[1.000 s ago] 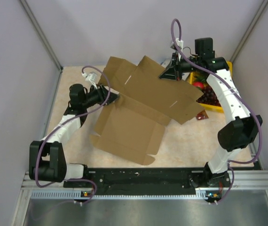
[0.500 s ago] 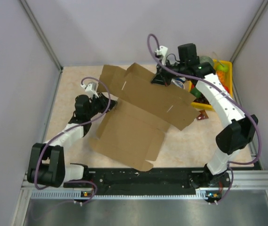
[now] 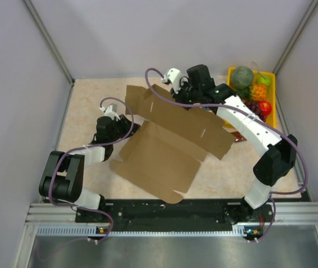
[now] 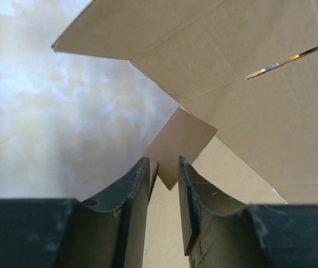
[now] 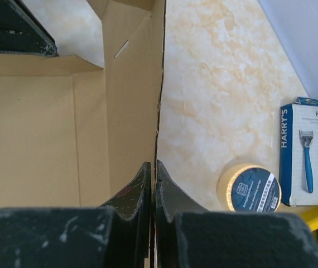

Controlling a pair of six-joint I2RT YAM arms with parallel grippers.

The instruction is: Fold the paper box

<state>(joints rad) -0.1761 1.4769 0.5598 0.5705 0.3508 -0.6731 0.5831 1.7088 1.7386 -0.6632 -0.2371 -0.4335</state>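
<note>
Marbled tabletop (image 3: 86, 100): paper box (image 3: 159, 153); rt gripper (image 5: 152, 167) pinched tight on its edge; lt gripper (image 4: 163, 167) narrowly apart at flap, hold unclear.

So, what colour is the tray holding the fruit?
Yellow tray; the top external view shows it best.

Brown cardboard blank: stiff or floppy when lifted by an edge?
Probably light and fairly stiff within panels: the paper box holds a raised panel with the right gripper pinching just one edge. It likely hinges at its creases, so unheld flaps may swing. Pushed, it would probably slide, not tip.
</note>
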